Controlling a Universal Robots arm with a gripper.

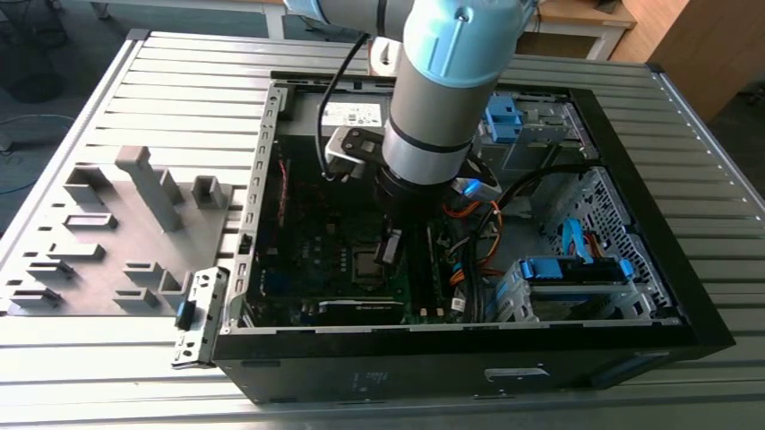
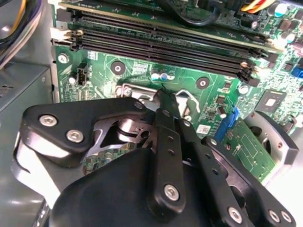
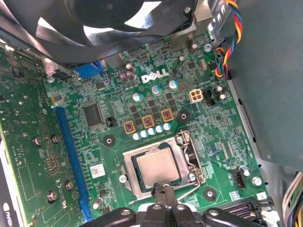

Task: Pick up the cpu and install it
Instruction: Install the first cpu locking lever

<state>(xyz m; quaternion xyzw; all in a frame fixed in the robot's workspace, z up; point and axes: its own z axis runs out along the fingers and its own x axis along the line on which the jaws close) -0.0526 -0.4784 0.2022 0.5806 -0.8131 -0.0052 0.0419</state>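
Here the hand sits low over the motherboard, its two black fingertips pressed together with nothing between them, their tips just at the edge of the socket frame. In the first wrist view the cpu lies flat and square inside that metal frame, silver-grey face up, seated in the socket; the fingertips stand just beside its near edge. The second wrist view looks from behind the hand and shows the black finger links and the long memory slots beyond them. The exterior view shows the arm coming straight down into the open computer case, wrist vertical, hand near the board's middle. Seen there, a drive cage lies toward four o'clock of the hand and the case wall toward nine o'clock. A grey parts fixture rests on the slatted worktop, close beside the case.
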